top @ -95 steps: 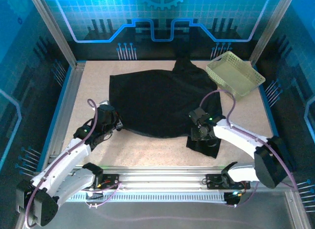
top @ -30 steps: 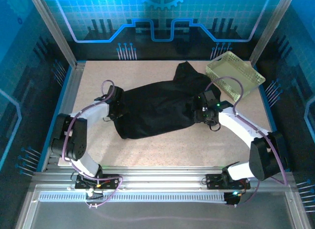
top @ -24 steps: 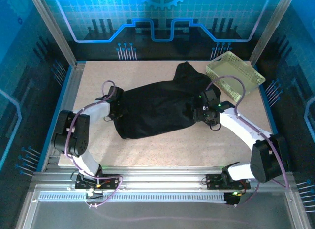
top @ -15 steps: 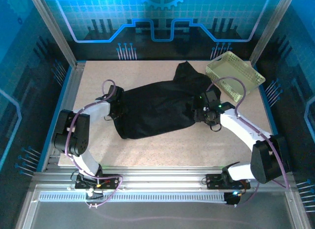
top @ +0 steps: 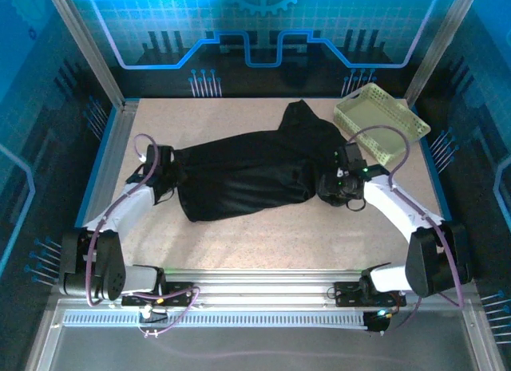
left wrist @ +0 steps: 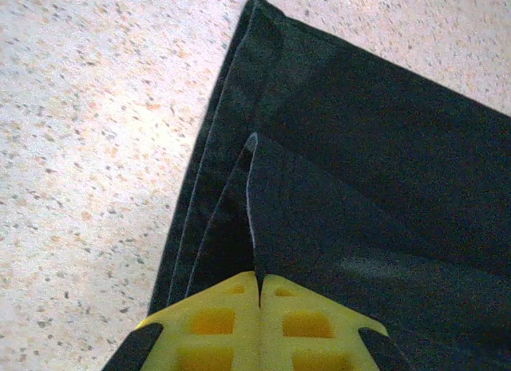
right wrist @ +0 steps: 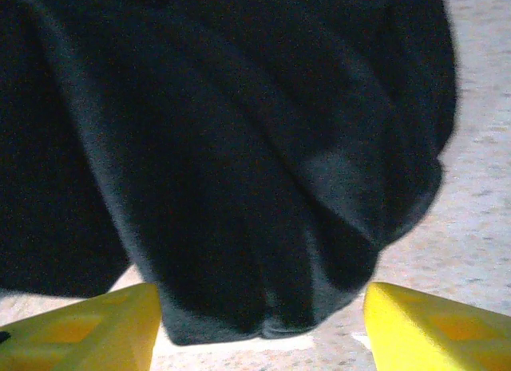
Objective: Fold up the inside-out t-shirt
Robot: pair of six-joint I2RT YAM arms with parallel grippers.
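**A:** Where is the garment?

**B:** The plain black, soft-fabric, short-sleeved t-shirt [top: 247, 175] lies bunched across the middle of the speckled beige tabletop [top: 239, 243]. A hump of it rises toward 12 o'clock.

**A:** And the tools?

**B:** The left gripper [left wrist: 259, 285] is at the shirt's 9 o'clock end, its yellow fingers pressed together on a thin hem edge. The right gripper [right wrist: 255, 315] is at the 3 o'clock end and stands spread. A thick roll of cloth sits between its fingers, apparently pinched by neither.

**A:** What worries you?

**B:** The left pinch has very little fabric in it, so I'd expect a firm pull toward 9 o'clock to slide the hem out. If the right one closes on that roll, it probably takes several layers at once and the fold comes out crooked.

**A:** Anything nearby?

**B:** The pale yellow-green plastic lattice basket [top: 382, 122], at 1 o'clock, is near the hump. A lift that way could snag it.
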